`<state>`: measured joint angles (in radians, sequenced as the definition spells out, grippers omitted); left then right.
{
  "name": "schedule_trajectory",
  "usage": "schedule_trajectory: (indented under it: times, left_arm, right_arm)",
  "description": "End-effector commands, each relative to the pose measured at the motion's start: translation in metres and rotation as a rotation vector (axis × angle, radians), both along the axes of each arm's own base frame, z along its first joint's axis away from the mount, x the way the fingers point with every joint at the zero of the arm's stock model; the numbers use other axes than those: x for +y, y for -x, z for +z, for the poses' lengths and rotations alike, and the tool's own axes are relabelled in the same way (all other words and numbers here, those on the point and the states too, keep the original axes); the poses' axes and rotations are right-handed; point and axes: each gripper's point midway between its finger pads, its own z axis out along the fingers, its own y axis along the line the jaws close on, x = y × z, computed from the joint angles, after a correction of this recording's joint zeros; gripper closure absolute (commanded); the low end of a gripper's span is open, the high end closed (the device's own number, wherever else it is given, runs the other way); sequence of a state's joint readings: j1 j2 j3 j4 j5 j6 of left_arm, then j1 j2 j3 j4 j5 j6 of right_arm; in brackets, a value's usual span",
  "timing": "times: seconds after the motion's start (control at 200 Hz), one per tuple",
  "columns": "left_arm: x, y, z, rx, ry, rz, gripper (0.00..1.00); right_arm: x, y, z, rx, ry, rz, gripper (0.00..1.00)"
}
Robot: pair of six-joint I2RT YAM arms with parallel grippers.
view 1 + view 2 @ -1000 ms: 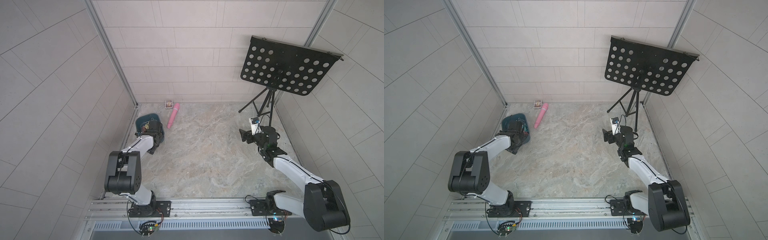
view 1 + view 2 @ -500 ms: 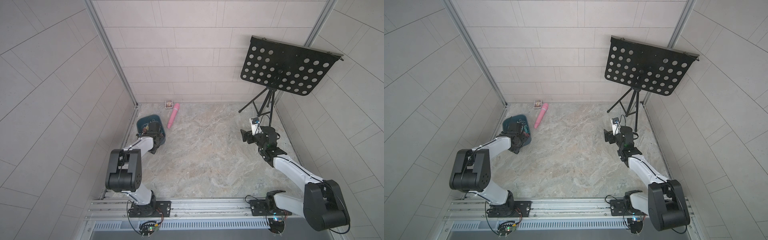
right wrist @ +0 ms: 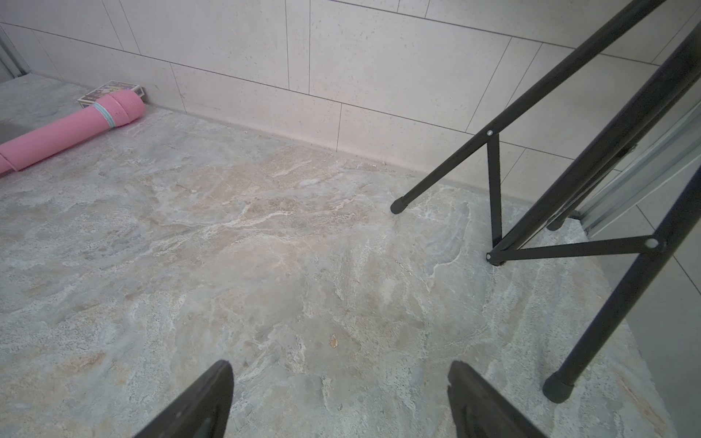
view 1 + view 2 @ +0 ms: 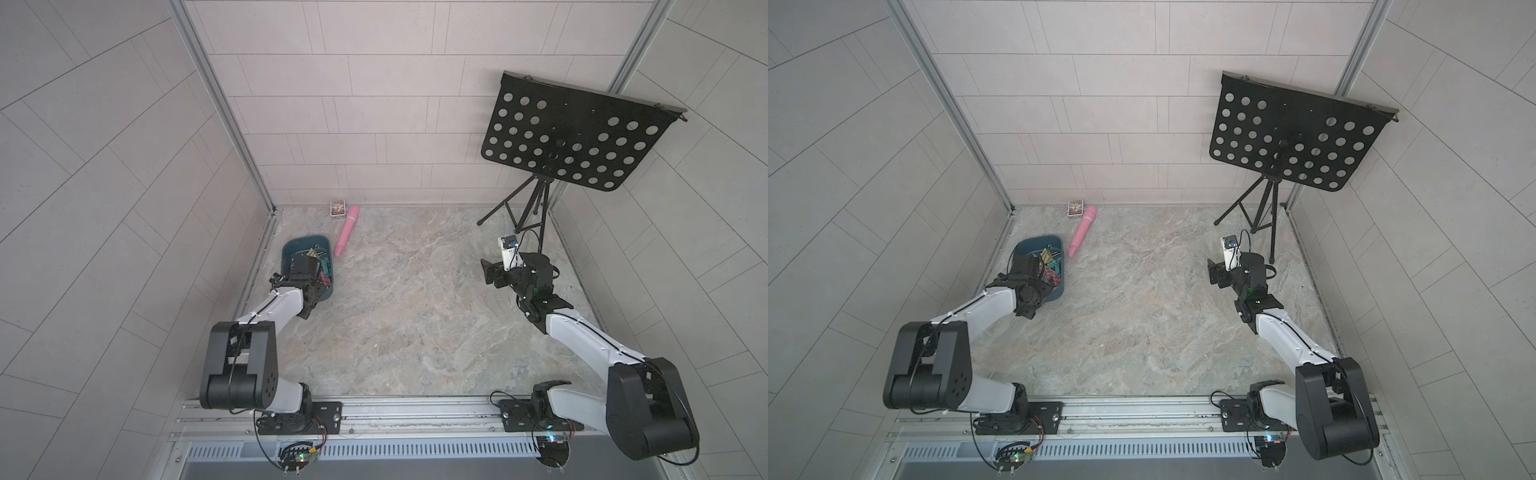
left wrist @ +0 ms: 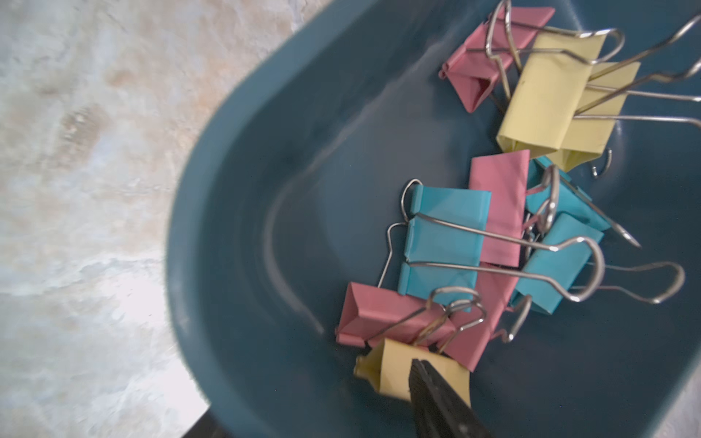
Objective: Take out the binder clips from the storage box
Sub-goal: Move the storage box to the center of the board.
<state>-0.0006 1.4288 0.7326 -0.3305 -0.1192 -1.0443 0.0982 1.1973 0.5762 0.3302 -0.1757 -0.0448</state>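
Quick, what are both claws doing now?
Left claw: at a yellow clip in the blue box; grip cannot be told.
Right claw: open, empty.

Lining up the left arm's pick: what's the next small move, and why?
Probably close the left gripper on the small yellow folding binder clip: its black fingertip overlaps that clip, lying at the pile's edge in the dark teal plastic storage box.

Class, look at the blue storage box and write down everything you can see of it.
The storage box is a shallow dark teal-blue tub that looks like smooth plastic, rectangular with rounded corners and open on top. It rests on the marbled tabletop by the left wall. Pink, yellow and teal binder clips lie heaped toward one side of it; the rest of its floor is bare.
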Motion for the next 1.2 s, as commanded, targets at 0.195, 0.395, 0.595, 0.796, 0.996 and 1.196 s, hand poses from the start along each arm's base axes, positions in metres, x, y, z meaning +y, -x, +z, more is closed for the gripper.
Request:
schedule_trajectory:
  times: [0.195,0.395,0.595,0.796,0.996,1.196]
  left_arm:
    - [0.002,0.032,-0.004,0.044,-0.026,-0.026,0.37]
    - [-0.003,0.033,-0.016,0.074,-0.005,-0.056,0.44]
    - [-0.001,0.036,-0.010,0.071,-0.016,-0.052,0.48]
    - [0.001,0.048,-0.008,0.065,-0.028,-0.040,0.52]
    - [0.001,0.057,-0.008,0.067,-0.028,-0.045,0.53]
    - [-0.007,0.056,-0.009,0.070,-0.008,-0.107,0.59]
  right_arm:
    - [0.003,-0.004,0.001,0.002,-0.009,0.008,0.08]
    - [0.006,-0.005,-0.001,0.007,-0.018,0.022,0.09]
    - [0.006,-0.006,-0.003,0.012,-0.018,0.022,0.09]
    - [0.007,-0.006,-0.004,0.016,-0.019,0.023,0.10]
    - [0.007,-0.006,-0.005,0.017,-0.019,0.025,0.10]
    - [0.006,-0.006,-0.005,0.018,-0.017,0.021,0.10]
